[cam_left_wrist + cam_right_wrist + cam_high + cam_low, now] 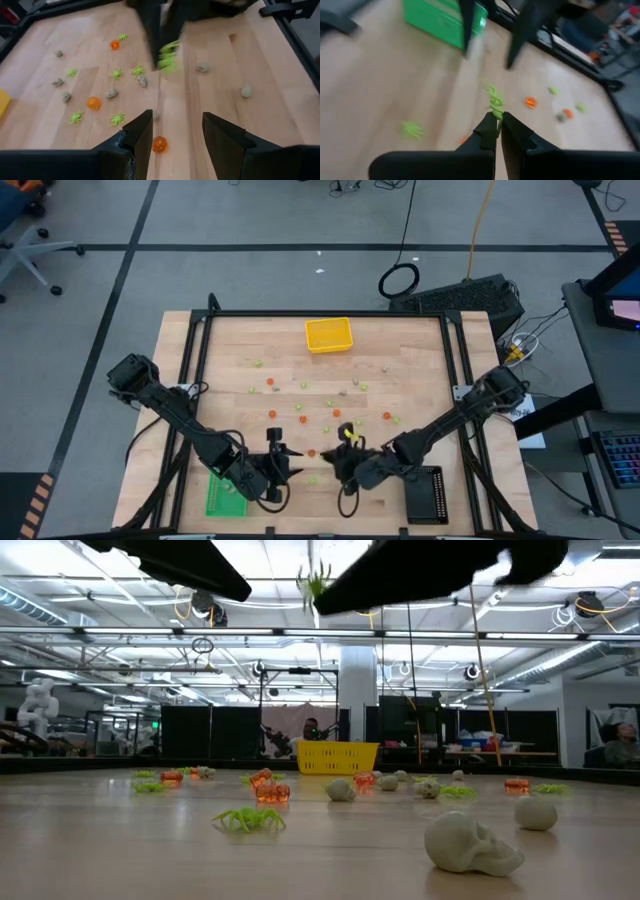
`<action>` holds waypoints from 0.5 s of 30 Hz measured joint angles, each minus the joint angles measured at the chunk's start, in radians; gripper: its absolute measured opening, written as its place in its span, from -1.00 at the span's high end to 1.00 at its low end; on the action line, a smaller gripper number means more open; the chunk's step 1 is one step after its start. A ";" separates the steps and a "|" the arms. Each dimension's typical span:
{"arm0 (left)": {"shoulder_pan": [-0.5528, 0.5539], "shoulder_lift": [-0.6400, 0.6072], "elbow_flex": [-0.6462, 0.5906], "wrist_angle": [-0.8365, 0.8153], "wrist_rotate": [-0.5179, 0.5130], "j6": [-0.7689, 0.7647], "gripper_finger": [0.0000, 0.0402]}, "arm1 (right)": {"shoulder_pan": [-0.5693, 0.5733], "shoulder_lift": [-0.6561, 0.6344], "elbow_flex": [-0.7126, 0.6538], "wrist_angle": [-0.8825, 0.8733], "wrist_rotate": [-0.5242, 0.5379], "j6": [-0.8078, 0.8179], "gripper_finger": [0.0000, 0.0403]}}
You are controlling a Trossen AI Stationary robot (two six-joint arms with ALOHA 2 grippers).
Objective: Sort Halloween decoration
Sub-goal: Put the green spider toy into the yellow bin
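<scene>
Small Halloween decoration pieces lie scattered on the wooden table (420, 350): orange ones (159, 144), light green spiders (248, 820) and beige-grey skulls (470, 843). My right gripper (498, 119) hangs above the table's near middle, shut on one light green spider (494, 102), which also shows in the high view (348, 434) and the low view (315, 580). My left gripper (175, 132) stands open to its left (282, 448), nothing between its fingers. A green tray (225, 495) lies at the near left. My right gripper pinches the green spider by one end (496, 115) between its two fingertips. The fingers slant downward. The rest of the spider sticks out beyond the fingertips, lifted clear of the table.
A yellow tray (329, 334) sits at the far middle and a black tray (428, 495) at the near right. A dark frame (320, 313) rims the table. The two grippers stand close together above the near middle.
</scene>
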 joint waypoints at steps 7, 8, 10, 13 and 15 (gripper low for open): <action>0.001 0.000 0.000 -0.002 -0.034 0.036 0.15 | -0.036 0.000 0.000 -0.045 0.000 -0.294 1.00; 0.002 0.000 0.000 -0.002 -0.041 0.037 0.15 | -0.038 0.000 0.000 -0.049 0.000 -0.332 1.00; 0.003 0.000 0.000 -0.003 -0.051 0.037 0.15 | -0.042 0.000 0.000 -0.049 0.000 -0.405 1.00; 0.013 0.000 0.000 -0.003 -0.053 0.037 0.15 | -0.043 0.000 0.000 -0.047 0.001 -0.506 1.00; 0.020 0.000 0.000 -0.003 -0.054 0.053 0.15 | -0.043 0.000 0.000 -0.048 0.002 -0.549 1.00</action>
